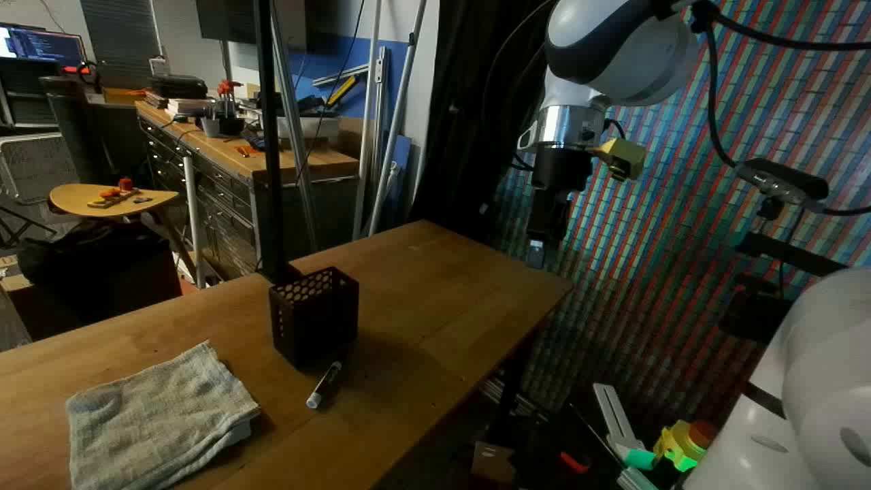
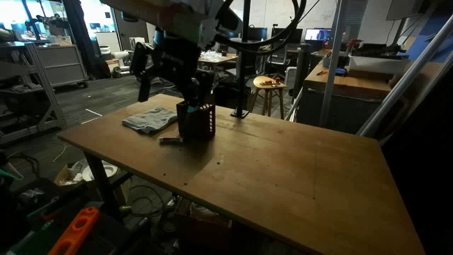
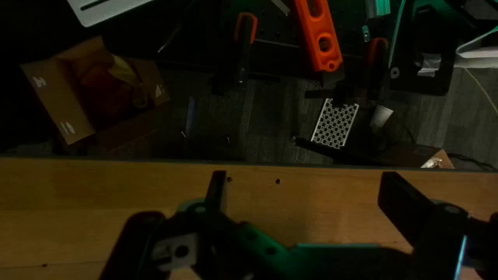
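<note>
From here I see my gripper (image 3: 303,186) up in the air above the wooden table (image 1: 442,299), with its two sides spread wide apart. The marker (image 1: 324,385) lies on the table, just beside the black box (image 1: 325,327) with holes in it, and the gray cloth (image 1: 160,415) lies near them both.

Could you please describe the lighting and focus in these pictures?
In an exterior view, glare washes out the bluish-white background windows, and shadow darkens the brown wooden table beside the black perforated box; in the wrist view, dim light, the black gripper slightly soft.
</note>
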